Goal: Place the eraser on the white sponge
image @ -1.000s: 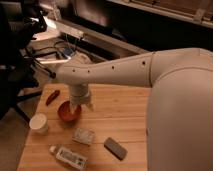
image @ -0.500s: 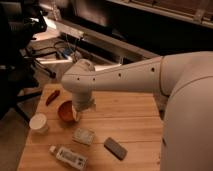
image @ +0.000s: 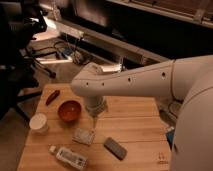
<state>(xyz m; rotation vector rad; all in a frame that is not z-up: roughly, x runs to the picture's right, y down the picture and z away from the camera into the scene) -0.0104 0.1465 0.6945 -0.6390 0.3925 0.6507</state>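
Eraser (image: pixel 115 148) is seen lying flat at bottom centre, not gripped, just right of white sponge (image: pixel 83 135) w/ a small gap. Further back, gripper (image: pixel 96 110) is held over table (image: pixel 135 125) at centre frame, beside orange bowl (image: pixel 69 110); open/closed can't be told. Eraser probably best gripped from above, across its short side.

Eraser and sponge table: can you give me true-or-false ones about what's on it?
1. The eraser lies on top of the white sponge. False: it lies on the wooden table, apart from the sponge.
2. The orange bowl sits between the white cup and the gripper. True.
3. The gripper is carrying the eraser. False: it hangs beside the bowl, away from the eraser.
4. The white bottle lies on its side. True.
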